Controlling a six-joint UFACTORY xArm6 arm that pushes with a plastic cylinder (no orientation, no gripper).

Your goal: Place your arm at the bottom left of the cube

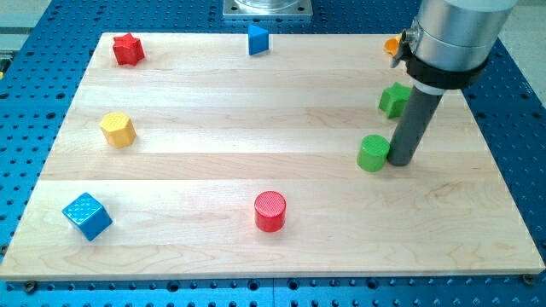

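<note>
The blue cube sits near the board's bottom left corner. My tip rests on the board at the view's right, far from the cube, touching or almost touching the right side of a green cylinder. A green block of unclear shape lies just above, partly behind the rod.
A red cylinder stands at bottom centre. A yellow hexagonal block lies at the left, a red star at top left, a blue triangular block at top centre. An orange block peeks out at top right behind the arm.
</note>
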